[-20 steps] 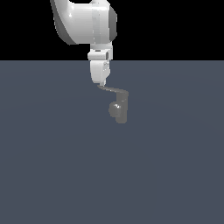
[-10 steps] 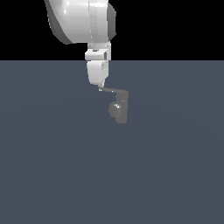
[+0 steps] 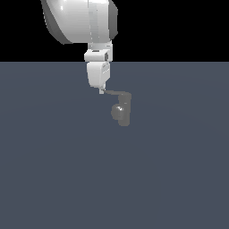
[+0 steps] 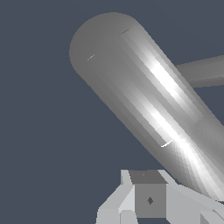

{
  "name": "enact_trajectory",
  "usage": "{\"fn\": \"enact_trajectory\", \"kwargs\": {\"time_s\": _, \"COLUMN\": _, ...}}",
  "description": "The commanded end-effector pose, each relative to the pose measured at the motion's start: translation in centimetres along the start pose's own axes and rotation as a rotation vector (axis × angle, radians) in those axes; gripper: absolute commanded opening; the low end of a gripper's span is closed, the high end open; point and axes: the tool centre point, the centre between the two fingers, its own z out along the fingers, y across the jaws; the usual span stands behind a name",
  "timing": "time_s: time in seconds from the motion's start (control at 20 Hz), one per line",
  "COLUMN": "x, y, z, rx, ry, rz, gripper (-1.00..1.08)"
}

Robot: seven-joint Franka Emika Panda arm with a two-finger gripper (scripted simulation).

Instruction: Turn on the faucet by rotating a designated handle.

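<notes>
Thin flat grey handle (image 3: 115, 93) runs level from upright dull-metal cylindrical faucet (image 3: 123, 110) to tool (image 3: 102, 91), tool opening indeterminable.

White arm (image 3: 80, 20) hangs vertical, gripper (image 3: 102, 91) fingers seemingly closed.

place: bare simulated test scene, not a furnished room | ground: flat, uniform slate-blue floor (image 3: 53, 179) running to a straight horizon | backdrop: plain black void (image 3: 179, 27) above it | contents: one white robot arm (image 3: 80, 20) over a small grey faucet (image 3: 121, 112) | look: flat, faceted, untextured render surfaces
</notes>
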Motion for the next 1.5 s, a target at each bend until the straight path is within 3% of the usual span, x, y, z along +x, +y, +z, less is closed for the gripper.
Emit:
{"fn": "enact_trajectory", "kwargs": {"time_s": 0.0, "x": 0.9, "y": 0.7, "z": 0.1, "rx": -0.004, "ry": 0.003, "rz": 0.007, "gripper": -1.0}}
{"fn": "enact_trajectory", "kwargs": {"time_s": 1.0, "x": 3.9, "y": 5.8, "z": 0.1, "rx": -0.006, "ry": 0.002, "rz": 0.005, "gripper": -1.0}}
{"fn": "enact_trajectory", "kwargs": {"time_s": 1.1, "x": 3.2, "y": 5.5, "z": -0.1, "rx": -0.003, "ry": -0.001, "rz": -0.004, "gripper": -1.0}}
{"fn": "enact_trajectory", "kwargs": {"time_s": 1.45, "x": 7.4, "y": 6.4, "z": 0.0, "rx": -0.005, "ry": 0.0, "rz": 0.0, "gripper": -1.0}}
